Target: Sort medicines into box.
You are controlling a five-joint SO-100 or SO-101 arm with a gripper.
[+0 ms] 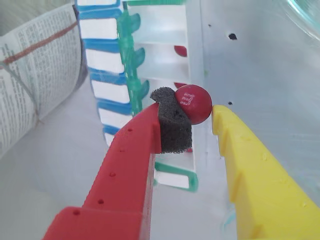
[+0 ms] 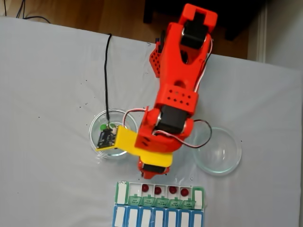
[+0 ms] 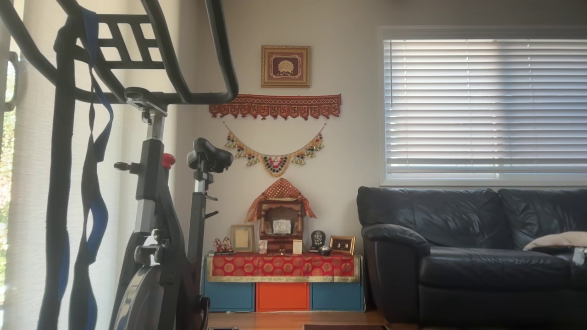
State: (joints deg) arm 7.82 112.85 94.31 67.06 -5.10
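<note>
Red ball clamped in pincer; above box

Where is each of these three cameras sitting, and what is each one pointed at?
Wrist view: rides on the arm, looking along the jaws, red and yellow, which hold a dark red ball over the pill box.
Fixed view: above the table, looking down on the red arm, two glass dishes and the box.
Other view: faces a living room with a sofa; no robot.
Wrist and fixed views share the box.
</note>
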